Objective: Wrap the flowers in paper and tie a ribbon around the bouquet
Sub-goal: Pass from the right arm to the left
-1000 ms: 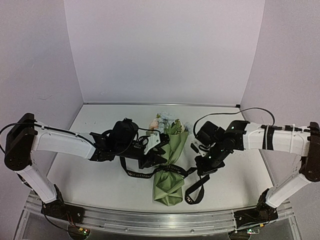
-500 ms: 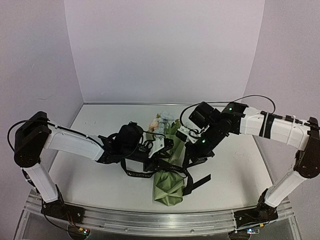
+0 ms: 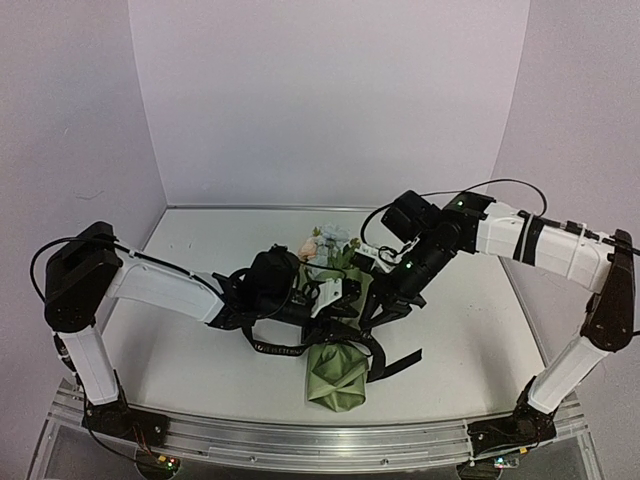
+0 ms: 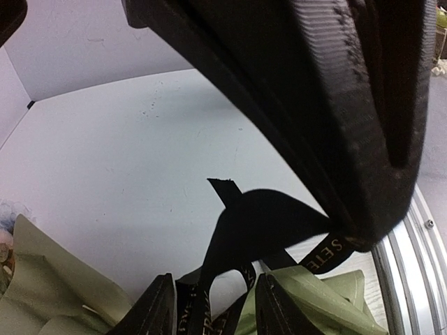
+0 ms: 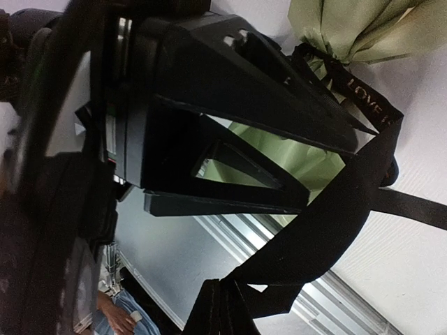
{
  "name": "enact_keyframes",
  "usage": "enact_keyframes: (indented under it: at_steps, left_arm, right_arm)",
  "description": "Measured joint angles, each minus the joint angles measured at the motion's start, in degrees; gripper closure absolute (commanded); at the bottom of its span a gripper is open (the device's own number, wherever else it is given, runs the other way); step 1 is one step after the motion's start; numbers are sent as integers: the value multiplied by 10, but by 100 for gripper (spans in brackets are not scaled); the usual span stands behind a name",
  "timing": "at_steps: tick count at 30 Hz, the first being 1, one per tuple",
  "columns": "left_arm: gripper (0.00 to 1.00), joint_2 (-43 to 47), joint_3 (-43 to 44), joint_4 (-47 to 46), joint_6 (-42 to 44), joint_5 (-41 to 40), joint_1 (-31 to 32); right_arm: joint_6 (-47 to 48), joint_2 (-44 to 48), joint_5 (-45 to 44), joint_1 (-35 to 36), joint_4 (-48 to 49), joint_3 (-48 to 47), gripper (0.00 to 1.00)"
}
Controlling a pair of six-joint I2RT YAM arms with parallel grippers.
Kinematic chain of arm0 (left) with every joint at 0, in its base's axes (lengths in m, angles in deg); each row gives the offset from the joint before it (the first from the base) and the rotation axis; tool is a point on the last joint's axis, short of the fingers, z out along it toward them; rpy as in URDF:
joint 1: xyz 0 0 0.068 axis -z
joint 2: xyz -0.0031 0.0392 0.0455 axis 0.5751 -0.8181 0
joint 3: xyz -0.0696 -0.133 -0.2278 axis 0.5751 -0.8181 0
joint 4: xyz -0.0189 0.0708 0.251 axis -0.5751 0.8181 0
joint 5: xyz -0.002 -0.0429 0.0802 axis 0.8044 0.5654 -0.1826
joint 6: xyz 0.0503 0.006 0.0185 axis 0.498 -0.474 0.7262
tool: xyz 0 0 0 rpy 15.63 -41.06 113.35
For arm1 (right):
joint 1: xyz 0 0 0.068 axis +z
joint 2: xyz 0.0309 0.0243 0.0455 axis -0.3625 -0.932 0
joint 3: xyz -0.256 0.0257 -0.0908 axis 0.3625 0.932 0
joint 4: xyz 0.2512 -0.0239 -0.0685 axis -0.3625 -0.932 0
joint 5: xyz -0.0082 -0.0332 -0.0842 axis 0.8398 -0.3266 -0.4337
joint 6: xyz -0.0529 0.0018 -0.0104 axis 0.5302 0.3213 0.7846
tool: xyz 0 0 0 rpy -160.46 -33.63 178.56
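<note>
White table (image 3: 180, 360): bouquet (image 3: 336, 376) lying centre-front, blooms twd back wall; ribbon (image 3: 400, 362) tail on surface, R side.

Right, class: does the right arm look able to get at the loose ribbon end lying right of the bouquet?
Probably yes: the ribbon end lies on bare table close by the right hand, with nothing between. But that hand looks shut on another stretch of ribbon, so it must let go first.
</note>
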Motion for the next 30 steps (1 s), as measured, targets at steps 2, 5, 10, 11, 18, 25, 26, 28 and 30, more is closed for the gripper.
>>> enact_keyframes:
  at_steps: [2, 5, 10, 11, 18, 25, 26, 28, 30]
  left_arm:
    - [59, -12, 7, -10, 1, 2, 3]
    - [59, -26, 14, -21, 2, 4, 6]
    - [59, -43, 19, -48, 3, 4, 12]
    - [60, -45, 19, -54, 2, 4, 12]
    - [76, -48, 22, -66, 3, 4, 14]
    - [94, -51, 27, -67, 3, 1, 14]
    - [95, -51, 27, -68, 3, -1, 14]
    - [95, -50, 20, -83, 2, -11, 15]
    - [96, -44, 4, -96, 1, -25, 15]
  right_arm:
    - [-1, -1, 16, -4, -4, -2, 100]
    - [-4, -2, 36, -11, -15, -5, 100]
    - [-6, -2, 62, -19, -44, -18, 100]
    - [-6, -3, 66, -20, -50, -21, 100]
    - [-5, -13, 90, -24, -83, -40, 100]
    - [-5, -28, 102, -26, -106, -46, 100]
    - [-3, -28, 101, -26, -107, -46, 99]
    - [2, -28, 96, -26, -109, -46, 98]
    - [9, -28, 85, -26, -108, -42, 96]
